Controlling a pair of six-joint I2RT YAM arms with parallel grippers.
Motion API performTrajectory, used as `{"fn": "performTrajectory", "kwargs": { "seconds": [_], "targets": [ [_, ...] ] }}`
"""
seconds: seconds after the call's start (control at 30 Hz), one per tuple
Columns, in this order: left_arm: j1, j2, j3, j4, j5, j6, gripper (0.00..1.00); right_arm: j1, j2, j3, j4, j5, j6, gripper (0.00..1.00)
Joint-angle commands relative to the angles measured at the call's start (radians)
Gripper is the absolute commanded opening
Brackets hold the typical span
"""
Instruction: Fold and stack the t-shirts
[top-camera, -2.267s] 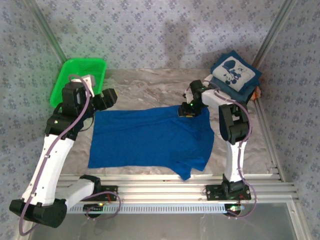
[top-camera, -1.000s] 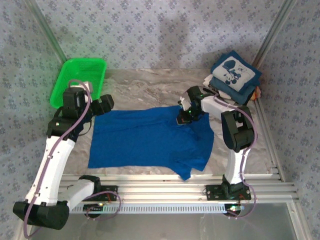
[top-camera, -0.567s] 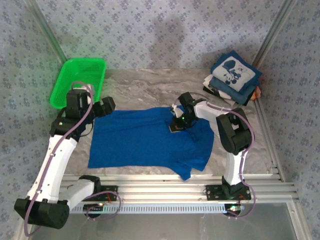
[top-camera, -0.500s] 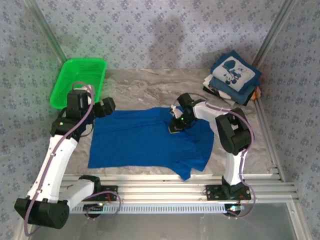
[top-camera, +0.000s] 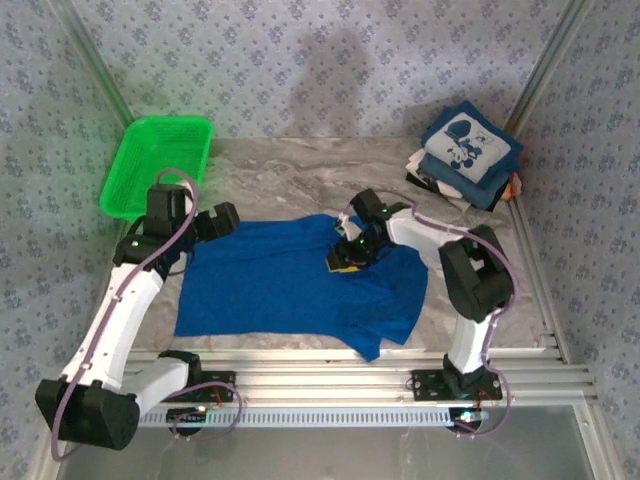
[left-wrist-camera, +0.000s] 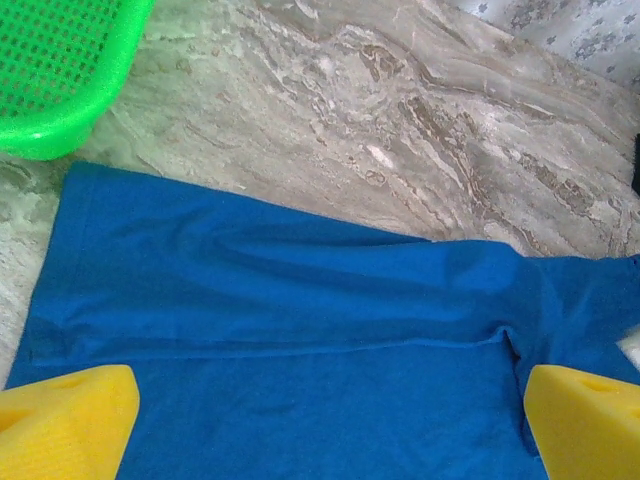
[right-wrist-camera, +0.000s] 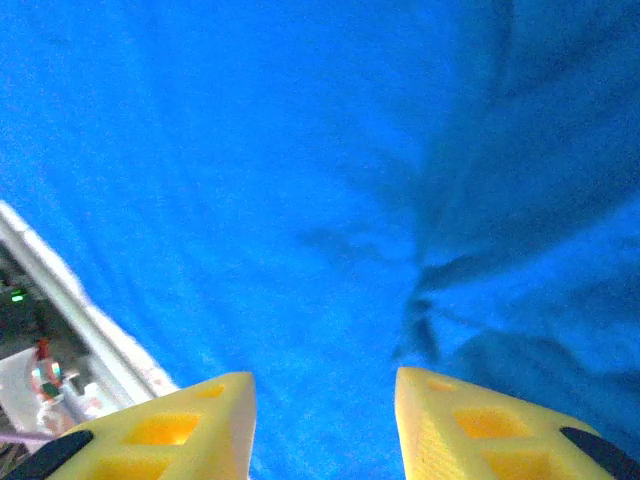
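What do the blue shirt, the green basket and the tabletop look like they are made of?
Blue shirt: soft matte knit cloth, probably cotton; it creases and has stitched hems. Green basket: glossy moulded plastic mesh. Tabletop: marble-like grey veining, possibly a printed sheet.

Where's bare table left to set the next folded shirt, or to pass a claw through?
The widest bare marble is the far strip, between the green basket and the folded stack, beyond the blue t-shirt. A thin strip runs between its near hem and the rail. The right side is crowded: stack, right arm, and the right claw over the shirt.
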Motion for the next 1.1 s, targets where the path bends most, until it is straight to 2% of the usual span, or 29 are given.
{"fn": "performTrajectory", "kwargs": {
  "seconds": [0.0, 0.13, 0.23, 0.3, 0.5, 0.7, 0.9, 1.07],
  "targets": [
    [-0.012, 0.020, -0.008, 0.063, 0.037, -0.016, 0.99, -0.059, -0.140, -0.033, -0.058, 0.000, 0.051, 0.44],
    [-0.048, 0.078, -0.004, 0.100, 0.050, -0.029, 0.99, -0.157, -0.162, -0.059, -0.106, 0.135, 0.043, 0.44],
    [-0.114, 0.151, 0.024, 0.136, 0.069, -0.045, 1.00, -0.208, -0.143, -0.102, -0.052, 0.130, 0.041, 0.43],
    [-0.174, 0.209, 0.050, 0.158, 0.069, -0.057, 0.99, -0.220, -0.133, -0.126, -0.032, 0.125, 0.046, 0.43],
    [-0.325, 0.396, 0.114, 0.274, 0.174, -0.147, 0.92, -0.226, -0.176, -0.237, -0.022, 0.126, 0.069, 0.42],
    [-0.429, 0.594, 0.206, 0.374, 0.268, -0.229, 0.81, -0.246, -0.208, -0.315, -0.052, 0.200, 0.079, 0.42],
    [-0.490, 0.783, 0.330, 0.384, 0.290, -0.251, 0.77, -0.270, -0.191, -0.338, -0.100, 0.330, 0.081, 0.42],
    [-0.474, 0.899, 0.351, 0.354, 0.249, -0.272, 0.74, -0.304, -0.151, -0.312, -0.134, 0.451, 0.083, 0.37]
  ]
}}
